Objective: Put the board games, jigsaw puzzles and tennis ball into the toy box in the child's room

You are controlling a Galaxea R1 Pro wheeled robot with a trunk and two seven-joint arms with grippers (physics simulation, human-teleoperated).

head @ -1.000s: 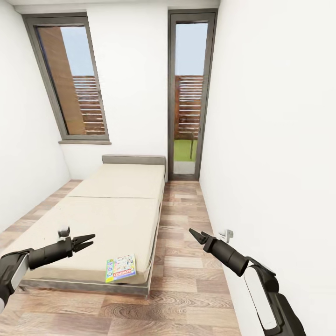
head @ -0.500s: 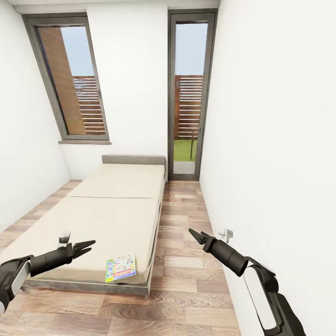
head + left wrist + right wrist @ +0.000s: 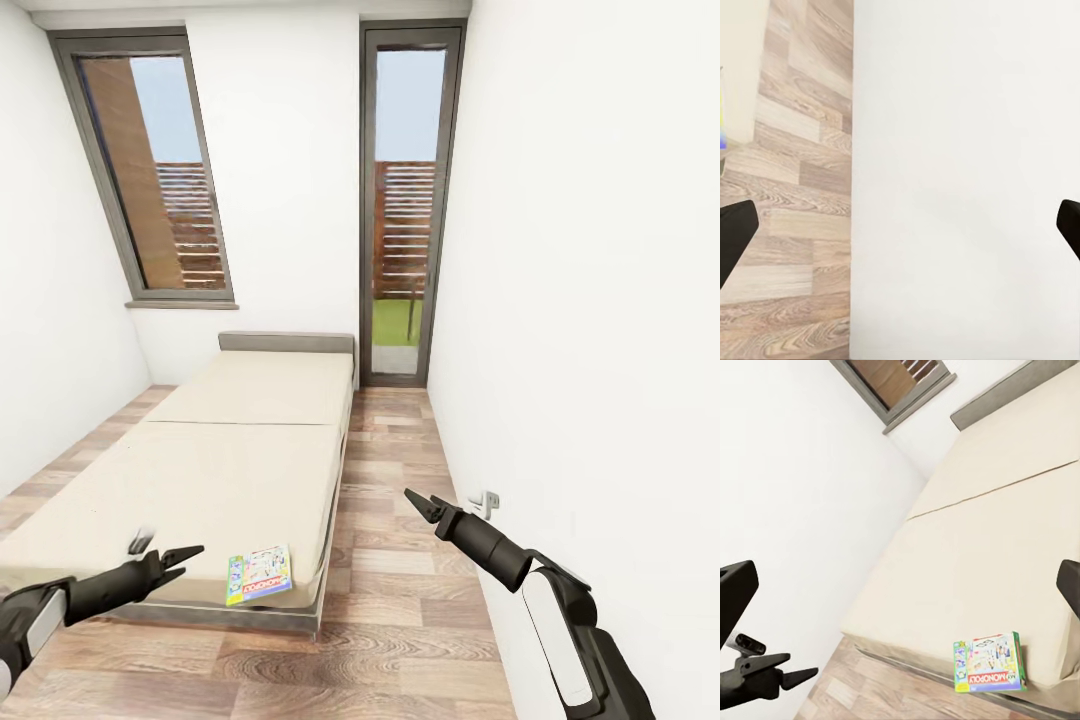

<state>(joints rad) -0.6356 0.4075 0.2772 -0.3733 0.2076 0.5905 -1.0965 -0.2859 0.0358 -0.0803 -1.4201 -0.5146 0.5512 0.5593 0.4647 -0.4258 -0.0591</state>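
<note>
One flat glossy Monopoly box (image 3: 260, 574) lies on the beige mattress (image 3: 230, 470); both grippers released.

1. We see the left gripper (image 3: 185, 556) lower than a second ago: its tips were level with the middle of the mattress foot, and now they sit near the front edge of the bed (image 3: 250, 440).
2. We see the left arm dropped with it, its forearm now crossing the bed frame rather than the mattress.
3. We find the left gripper's tips closer to the level of the Monopoly board game (image 3: 260, 574), still apart from it to its left.
</note>
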